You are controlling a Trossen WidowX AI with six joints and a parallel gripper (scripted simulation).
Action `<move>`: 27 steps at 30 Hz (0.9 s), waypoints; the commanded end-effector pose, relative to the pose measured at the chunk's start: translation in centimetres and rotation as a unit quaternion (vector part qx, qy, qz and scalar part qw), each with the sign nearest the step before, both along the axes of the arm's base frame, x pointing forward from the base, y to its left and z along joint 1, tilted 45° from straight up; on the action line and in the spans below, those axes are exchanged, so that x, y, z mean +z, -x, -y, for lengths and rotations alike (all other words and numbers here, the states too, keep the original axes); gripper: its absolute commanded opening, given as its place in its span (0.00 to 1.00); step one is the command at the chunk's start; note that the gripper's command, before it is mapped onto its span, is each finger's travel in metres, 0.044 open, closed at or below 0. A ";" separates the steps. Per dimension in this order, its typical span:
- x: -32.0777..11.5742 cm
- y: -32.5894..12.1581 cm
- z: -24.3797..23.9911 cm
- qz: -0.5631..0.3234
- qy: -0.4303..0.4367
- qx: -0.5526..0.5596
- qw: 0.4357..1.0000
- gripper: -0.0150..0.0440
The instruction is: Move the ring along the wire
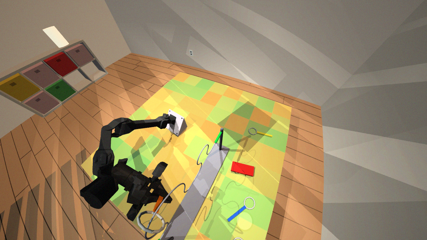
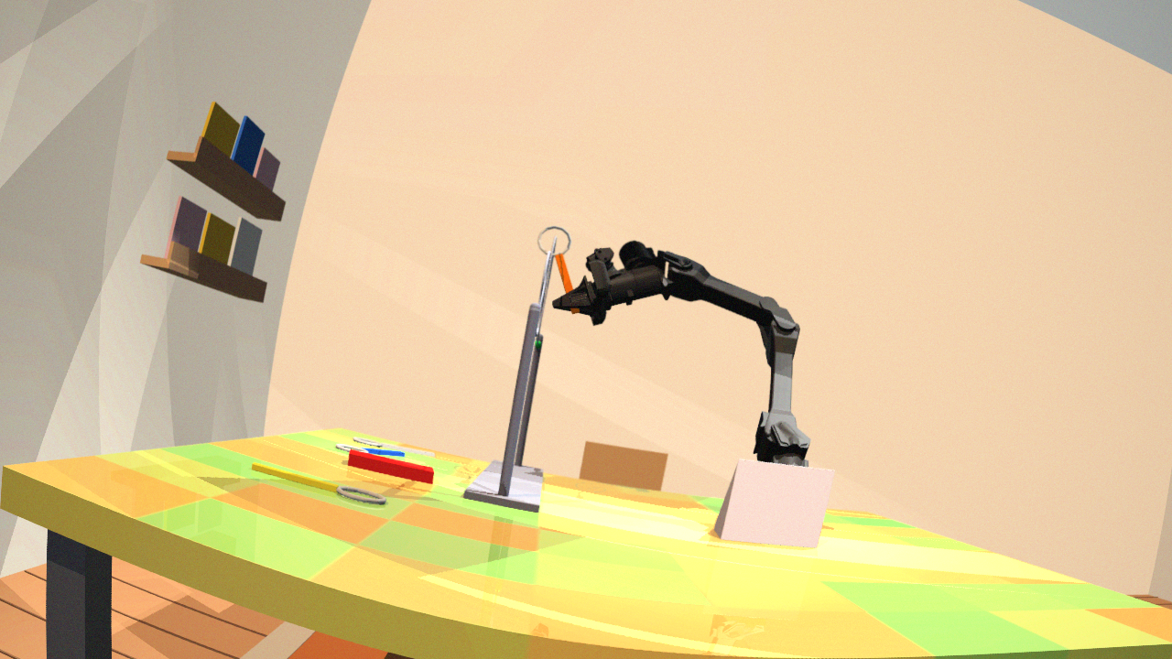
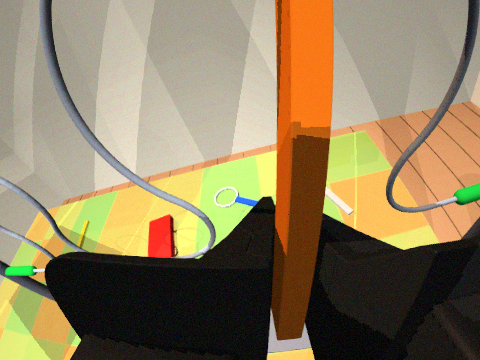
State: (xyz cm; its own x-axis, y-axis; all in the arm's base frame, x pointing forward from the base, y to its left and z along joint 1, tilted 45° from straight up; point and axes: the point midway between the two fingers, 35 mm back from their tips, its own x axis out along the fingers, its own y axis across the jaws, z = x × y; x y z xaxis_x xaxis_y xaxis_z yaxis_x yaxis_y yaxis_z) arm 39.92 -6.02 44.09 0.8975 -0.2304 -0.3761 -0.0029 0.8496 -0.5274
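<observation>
My gripper [image 1: 170,199] [image 2: 556,304] [image 3: 275,206] is shut on the orange handle [image 1: 158,204] [image 2: 562,271] [image 3: 305,100], which rises from between the fingers. The pale ring [image 1: 138,219] [image 2: 538,241] is at the handle's upper end, around the tall arch of the grey wire [image 1: 179,184] [image 2: 547,280] [image 3: 136,178] as far as shows; any contact cannot be told. The ring is outside the wrist view. One green part [image 1: 218,137] [image 3: 20,271] is beside the far post [image 1: 221,140]; the other green part [image 3: 467,194] is at the opposite end. The fingertips are close to the wire.
Below the wire lies the long grey base [image 1: 193,195] [image 2: 500,495]. On the table beyond it are a red block [image 1: 242,168] [image 2: 390,466] [image 3: 160,237], a blue-handled ring [image 1: 236,213] and a yellow-handled ring [image 1: 264,134] [image 2: 295,477]. My arm's pale mount [image 1: 177,122] [image 2: 776,503] is on the other side.
</observation>
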 end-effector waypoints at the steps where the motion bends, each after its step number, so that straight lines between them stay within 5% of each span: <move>1: 0.1 0.2 0.2 0.002 0.028 0.000 1.000 0.00; 27: 0.9 0.1 1.0 0.012 0.192 0.004 0.981 0.00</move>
State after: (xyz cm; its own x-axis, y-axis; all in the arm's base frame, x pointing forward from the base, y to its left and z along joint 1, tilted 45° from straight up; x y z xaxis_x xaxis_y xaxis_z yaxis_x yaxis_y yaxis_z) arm 40.03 -6.94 44.83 0.9068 -0.3318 -0.2601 0.0034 0.6228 -0.7824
